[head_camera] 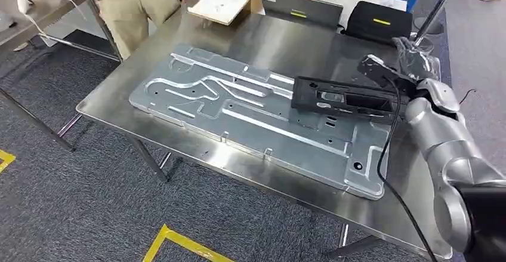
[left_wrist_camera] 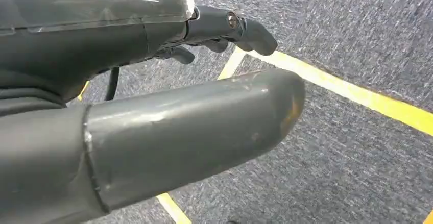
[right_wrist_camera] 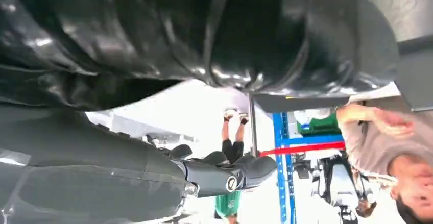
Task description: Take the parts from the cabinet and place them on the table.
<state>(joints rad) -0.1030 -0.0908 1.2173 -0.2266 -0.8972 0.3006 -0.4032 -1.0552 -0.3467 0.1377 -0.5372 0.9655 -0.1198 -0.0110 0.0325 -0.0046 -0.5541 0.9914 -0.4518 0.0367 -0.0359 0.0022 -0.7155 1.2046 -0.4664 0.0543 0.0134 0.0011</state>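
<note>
Black part: long, dark, frame-like moulding with open slots; lies flat across the far right end of the metal panel, its right end at the robot's right hand.
Metal panel: large silver stamped sheet with raised ribs and channels; rests flat on the table, taking up most of the top.
Table: polished steel top on thin legs, standing on grey carpet.
Right hand: at the black part's right end, over the table's far right side; wrapped in a clear cover. Head view shows the fingers pointing away from the part, open and not clamping it, but whether the hand touches it cannot be told. In the right wrist view the dark glossy mass is the covered thumb itself; nothing lies between it and the fingers.
Left hand: hangs low over the carpet and yellow floor tape, nothing in it; fingers extended, apart from the thumb.
Step in hand: judged to be the withdrawal after the set-down of the black part, which already bears on the panel.
Next move: calls for the hand to lift straight off without dragging the part along the panel.
Surroundings: cardboard box, laptop and black bag at the table's far edge; people standing beyond.
</note>
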